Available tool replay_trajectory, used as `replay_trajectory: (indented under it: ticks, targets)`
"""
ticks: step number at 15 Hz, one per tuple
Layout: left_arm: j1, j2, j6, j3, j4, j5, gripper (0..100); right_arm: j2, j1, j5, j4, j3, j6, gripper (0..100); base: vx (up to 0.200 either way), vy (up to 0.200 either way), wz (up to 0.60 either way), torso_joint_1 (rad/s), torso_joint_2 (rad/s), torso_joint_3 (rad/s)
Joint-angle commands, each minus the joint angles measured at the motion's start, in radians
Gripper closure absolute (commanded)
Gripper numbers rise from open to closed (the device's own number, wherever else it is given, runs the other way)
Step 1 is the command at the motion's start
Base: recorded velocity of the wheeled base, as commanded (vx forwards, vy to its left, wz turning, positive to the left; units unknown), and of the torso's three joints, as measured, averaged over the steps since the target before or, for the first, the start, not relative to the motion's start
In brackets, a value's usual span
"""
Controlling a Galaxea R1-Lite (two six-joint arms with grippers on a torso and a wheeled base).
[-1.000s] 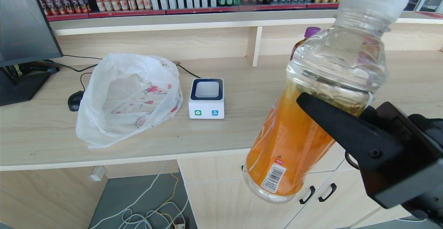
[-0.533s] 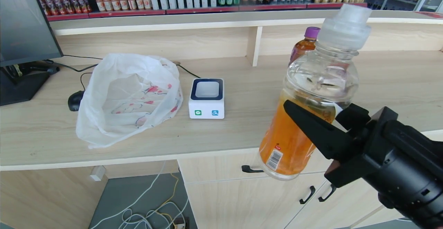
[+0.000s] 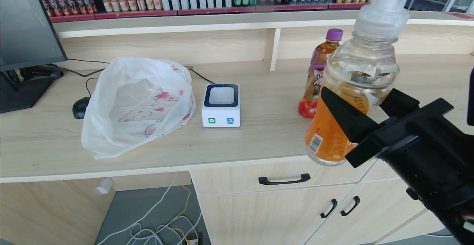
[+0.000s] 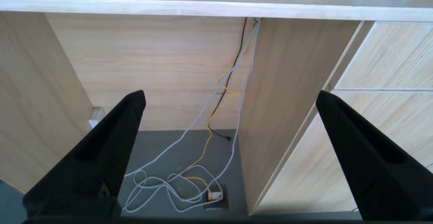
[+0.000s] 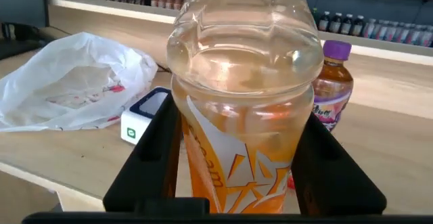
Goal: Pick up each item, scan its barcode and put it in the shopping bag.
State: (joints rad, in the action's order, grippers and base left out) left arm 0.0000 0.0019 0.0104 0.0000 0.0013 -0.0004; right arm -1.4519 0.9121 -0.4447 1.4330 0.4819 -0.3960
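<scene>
Orange-drink clear plastic bottle (image 3: 329,134) is hovering over the worktop (image 3: 259,141) edge, head view's right, right pincer (image 3: 358,93) clamping it. Scanning step is pending, I judge: barcode (image 3: 316,144) needs facing the white square scanner (image 3: 221,105) mid-frame.

The right arm enters from the lower right of the head view; its gripper (image 3: 357,102) has 2 jaws clamped on the sides of a bottle (image 3: 329,130), held nearly upright, cap uppermost. The left gripper (image 4: 230,99) sits low, below the surface (image 4: 203,6); its 2 jaws stand wide apart, empty.
</scene>
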Motion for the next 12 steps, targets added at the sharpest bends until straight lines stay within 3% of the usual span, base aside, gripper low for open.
replay_trajectory:
  ticks: [1, 7, 12]
  targets:
    - [0.000, 0.000, 0.000, 0.000, 0.000, 0.000, 0, -0.005, 0.001, -0.035, 0.000, 0.030, -0.012, 100, 0.000, 0.000, 0.00, 0.000, 0.00, 0.000]
    - [0.000, 0.000, -0.003, 0.000, 0.000, 0.000, 0, -0.008, 0.001, -0.092, 0.000, 0.050, -0.011, 100, 0.000, 0.000, 0.00, 0.000, 0.00, 0.000]
    - [0.000, 0.000, -0.004, 0.000, 0.000, 0.000, 0, -0.005, 0.001, -0.100, 0.001, 0.047, 0.011, 100, 0.000, 0.200, 0.00, 0.001, 0.00, 0.003]
